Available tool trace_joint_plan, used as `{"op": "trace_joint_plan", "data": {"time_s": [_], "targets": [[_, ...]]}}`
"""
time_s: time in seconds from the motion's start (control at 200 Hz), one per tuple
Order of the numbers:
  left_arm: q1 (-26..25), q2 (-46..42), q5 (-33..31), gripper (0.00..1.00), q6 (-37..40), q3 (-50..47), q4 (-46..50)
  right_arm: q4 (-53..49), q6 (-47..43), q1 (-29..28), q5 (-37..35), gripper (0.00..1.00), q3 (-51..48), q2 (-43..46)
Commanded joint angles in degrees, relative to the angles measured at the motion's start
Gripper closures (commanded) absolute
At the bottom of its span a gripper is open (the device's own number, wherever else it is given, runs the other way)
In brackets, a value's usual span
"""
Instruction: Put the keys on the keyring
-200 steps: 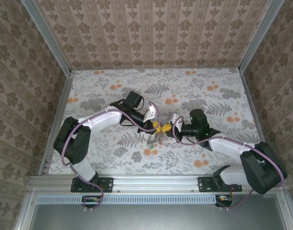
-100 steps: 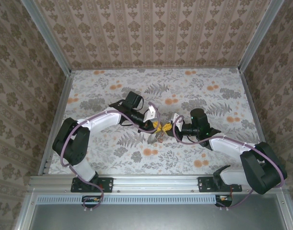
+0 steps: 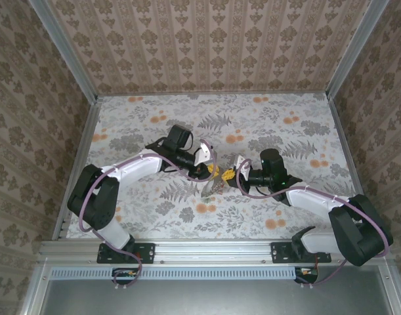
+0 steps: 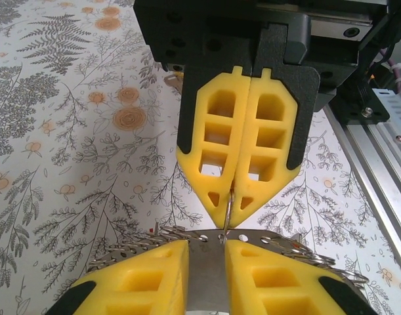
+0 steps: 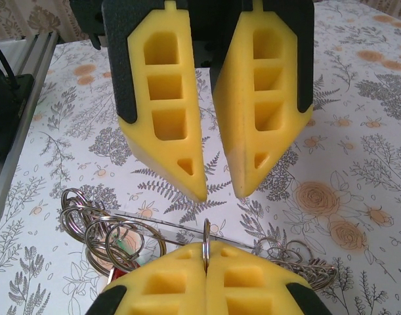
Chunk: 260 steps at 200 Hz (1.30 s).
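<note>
Table [image 3: 285, 131] with a flower print is the biggest thing here. The left arm [image 3: 131, 164] reaches in from 9 o'clock and the right arm [image 3: 312, 197] from 3 o'clock. They meet nose to nose a little toward 6 o'clock of the table's middle.

The right gripper [image 4: 230, 207] has its fingers [image 4: 220, 138] pressed tight together on a thin wire loop. I think that loop is part of the keyring [image 4: 180, 234]. The keyring hangs between the two grippers, above the table. I think it is held on edge like this so it stays put while a key goes on.

The left gripper [image 5: 218, 190] points at it from 12 o'clock in the right wrist view. Its fingers [image 5: 164, 111] stand a small way apart, and I see nothing between the tips. That looks like a gap ready to pinch something small.

The keys [image 5: 125, 261] bunch at 9 o'clock of the right fingers, with red and green heads under silvery little rings.

From above, the arms and a hanging clump are plain, but the fingers are too small to read. The wrist views show the gap and the pinch.
</note>
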State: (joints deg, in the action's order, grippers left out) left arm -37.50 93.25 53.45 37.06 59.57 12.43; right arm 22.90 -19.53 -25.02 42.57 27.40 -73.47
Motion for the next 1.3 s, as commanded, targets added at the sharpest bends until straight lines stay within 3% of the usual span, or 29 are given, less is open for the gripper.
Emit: {"op": "trace_joint_plan", "data": {"time_s": [0.0, 0.42, 0.54, 0.685, 1.03, 1.295], "targets": [[-1.0, 1.0, 1.1, 0.79, 0.5, 1.2, 1.7, 1.3, -0.3, -0.2, 2.8, 1.0, 1.8, 1.0], [-2.6, 4.0, 0.4, 0.81, 2.6, 4.0, 4.8, 1.6, 0.6, -0.2, 3.3, 1.0, 2.0, 1.3], [-2.8, 4.2, 0.3, 0.85, 2.7, 4.4, 4.9, 1.9, 1.1, -0.2, 3.3, 1.0, 2.0, 1.1], [-3.0, 4.5, 0.2, 0.98, 2.9, 4.5, 4.9, 1.4, 1.8, -0.2, 3.4, 1.0, 2.2, 1.3], [-0.8, 0.1, 1.6, 1.0, -6.3, -2.0, -10.1, 2.3, 1.5, -0.3, -5.3, 0.85, -2.2, 4.9], [0.0, -0.9, 4.3, 1.0, -9.9, -3.9, -14.7, 6.3, 2.8, -0.3, -5.4, 0.82, -3.4, 4.8]]}}
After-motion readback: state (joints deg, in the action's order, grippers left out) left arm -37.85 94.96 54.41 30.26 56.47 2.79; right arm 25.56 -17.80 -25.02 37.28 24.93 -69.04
